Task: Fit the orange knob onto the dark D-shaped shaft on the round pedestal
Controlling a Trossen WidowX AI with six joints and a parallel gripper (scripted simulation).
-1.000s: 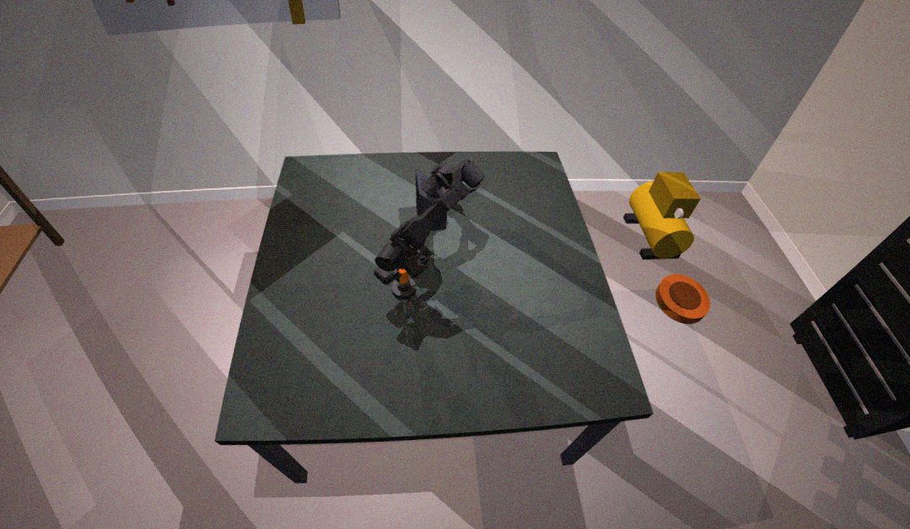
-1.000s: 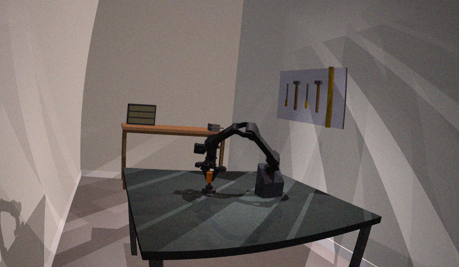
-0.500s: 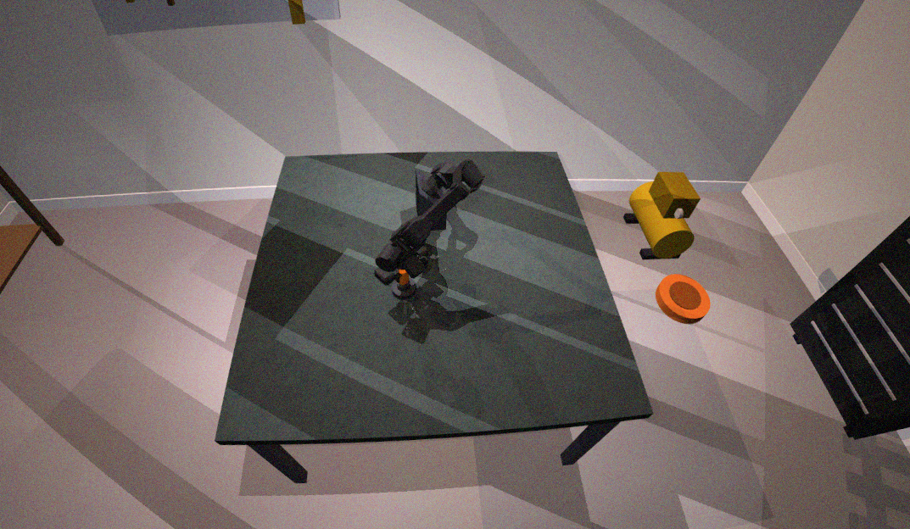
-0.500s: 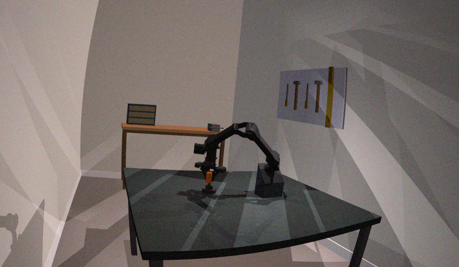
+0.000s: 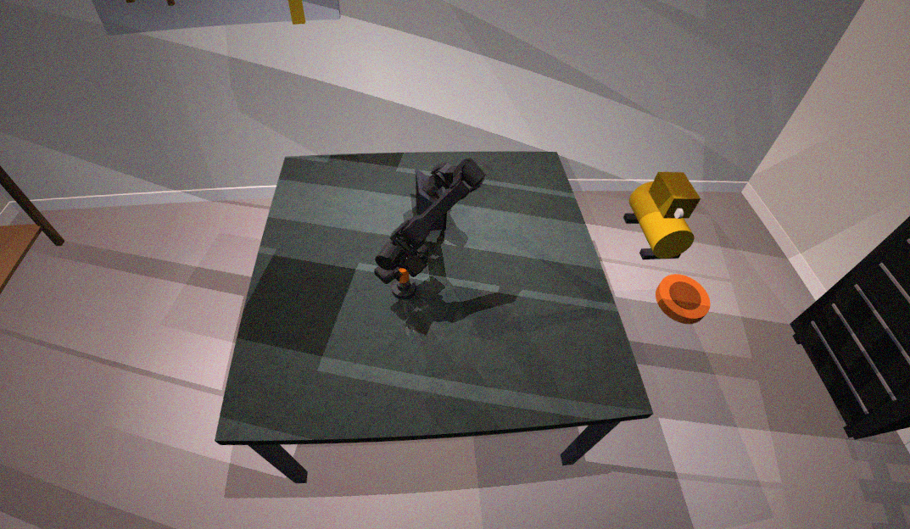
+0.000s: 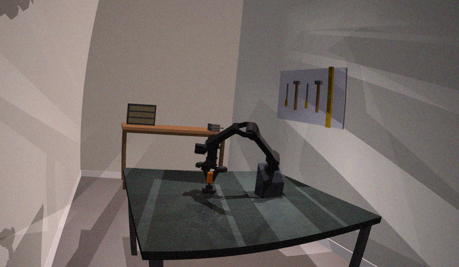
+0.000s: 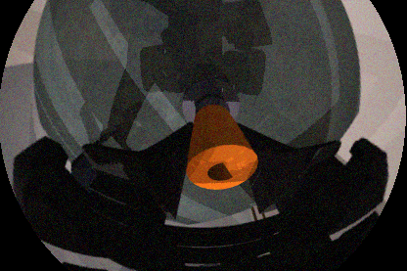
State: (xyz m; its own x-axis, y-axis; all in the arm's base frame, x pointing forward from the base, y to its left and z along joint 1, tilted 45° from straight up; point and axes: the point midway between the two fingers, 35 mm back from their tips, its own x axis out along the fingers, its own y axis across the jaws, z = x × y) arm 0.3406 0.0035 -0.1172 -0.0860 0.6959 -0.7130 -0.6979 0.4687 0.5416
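The orange knob [image 5: 403,276] [image 6: 209,177] [image 7: 215,132] is upright between the fingers of my gripper [image 5: 405,271] [image 6: 209,175] [image 7: 213,126], which is shut on it. The wrist view shows the knob's near end face with a dark opening. The dark round pedestal [image 5: 404,292] [image 6: 208,190] stands on the table directly below the knob. In the exterior view a short piece of the dark shaft [image 6: 209,185] shows between the knob's lower end and the pedestal base. I cannot tell whether the shaft's tip is inside the knob. The shaft's flat side is not visible.
The dark green table [image 5: 484,368] [image 6: 178,232] carries the arm's base block [image 6: 269,185] behind the pedestal. A wooden bench [image 6: 171,128], a tool board [image 6: 302,99], a yellow machine [image 5: 661,223] and an orange ring-shaped object [image 5: 667,309] are off the table.
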